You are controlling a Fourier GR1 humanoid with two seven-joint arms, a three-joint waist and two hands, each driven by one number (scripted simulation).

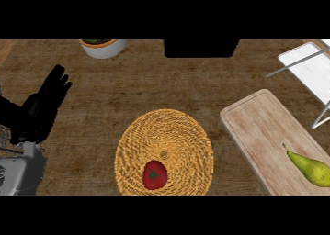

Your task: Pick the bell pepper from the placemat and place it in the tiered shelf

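A red bell pepper (pixel 154 175) with a green stem lies on the near part of a round woven straw placemat (pixel 167 137) in the middle of the counter. The tiered shelf (pixel 320 73), white with thin metal legs, stands at the far right edge, only partly in view. My left hand (pixel 46 103) shows at the left edge, open with its fingers pointing up, well apart from the pepper and holding nothing. My right hand does not show.
A light wooden cutting board (pixel 262 133) lies right of the placemat with a green pear (pixel 312 169) on its near end. A white pot (pixel 103 47) stands at the back left. A black object (pixel 200 47) sits at the back centre.
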